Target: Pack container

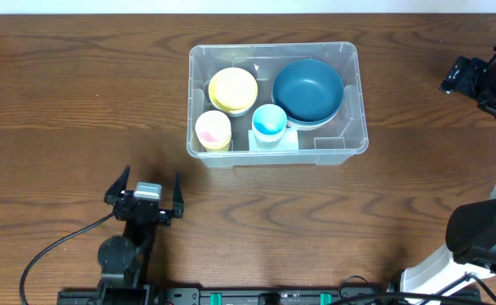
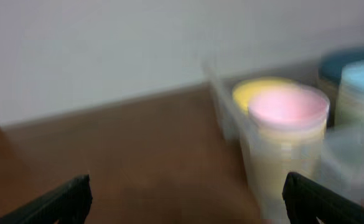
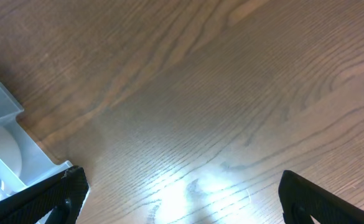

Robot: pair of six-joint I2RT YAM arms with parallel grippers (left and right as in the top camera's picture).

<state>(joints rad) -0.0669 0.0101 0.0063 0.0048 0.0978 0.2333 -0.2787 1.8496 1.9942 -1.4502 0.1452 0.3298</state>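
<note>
The container (image 1: 273, 48), a clear plastic bin, stands at the table's middle back. Inside it are a yellow bowl (image 1: 232, 90), a dark blue bowl (image 1: 308, 91), a pink-lined cup (image 1: 213, 130) and a light blue cup (image 1: 269, 123). My left gripper (image 1: 152, 174) is open and empty, on the near side of the bin to its left. Its blurred wrist view shows the container's wall (image 2: 222, 106) and the pink-lined cup (image 2: 287, 106) ahead to the right. My right gripper (image 1: 451, 74) is open and empty, well right of the bin. A corner of the container (image 3: 7, 143) shows at the left of its view.
Brown wooden tabletop (image 1: 78, 102) surrounds the bin on all sides. A black cable (image 1: 57, 246) trails from the left arm's wrist towards the front edge. The right arm's white base (image 1: 451, 263) stands at the front right corner.
</note>
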